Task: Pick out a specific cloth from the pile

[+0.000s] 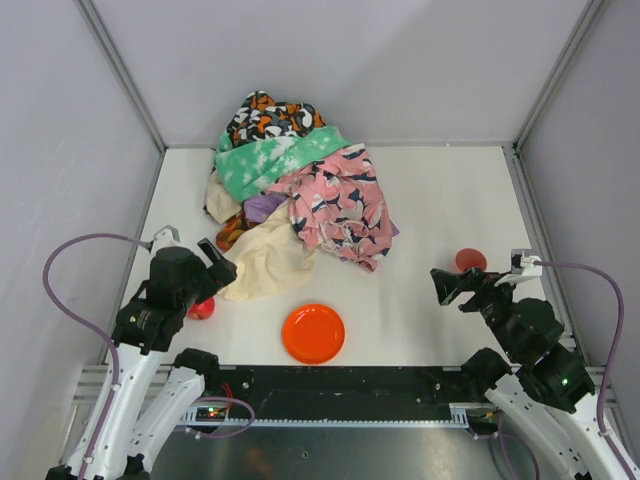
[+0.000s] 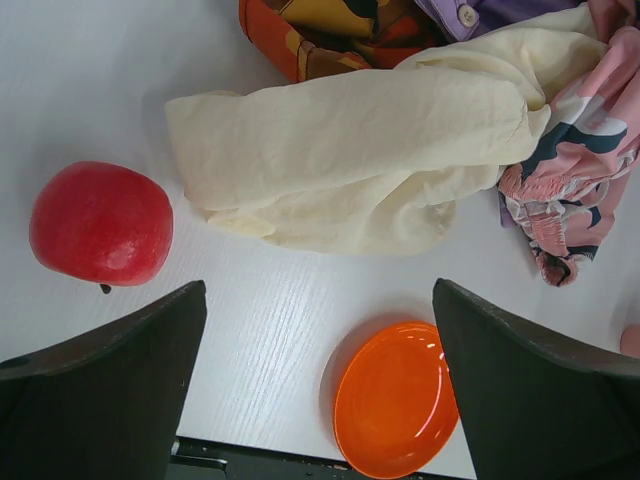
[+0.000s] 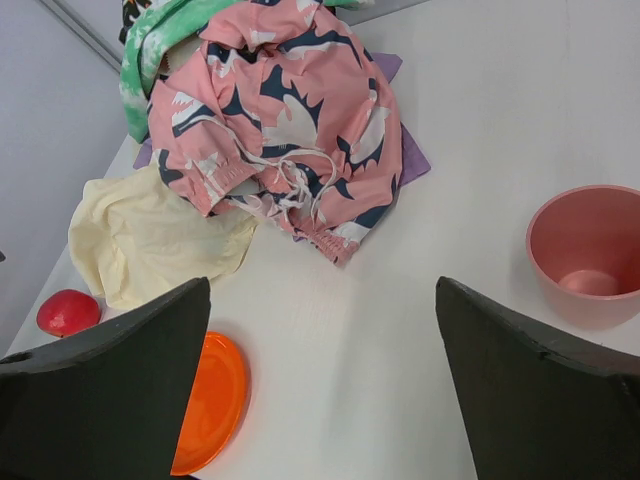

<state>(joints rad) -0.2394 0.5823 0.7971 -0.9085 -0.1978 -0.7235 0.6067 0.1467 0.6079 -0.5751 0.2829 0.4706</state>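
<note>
Peeking out of the pile (image 1: 300, 175) is the lilac cloth (image 1: 265, 207). It is mostly buried. One bit shows btw the cream cloth (image 1: 268, 258) & the pink cloth (image 1: 340, 205), and a small corner sticks out on the pink one's right side. L wrist view shows a white button on it. The green cloth (image 1: 275, 160) lies across the top, w/ the black-orange cloth (image 1: 270, 118) at the back. L jaws are spread wide w/ nothing in them, near the cream cloth but not touching. A red apple (image 1: 202, 308) sits just by them. R jaws are spread wide too, holding nothing, well apart from the pile, near a pink cup (image 1: 470, 260). An orange plate (image 1: 313, 333) sits on the worktop (image 1: 440, 200) in front of the pile.
</note>
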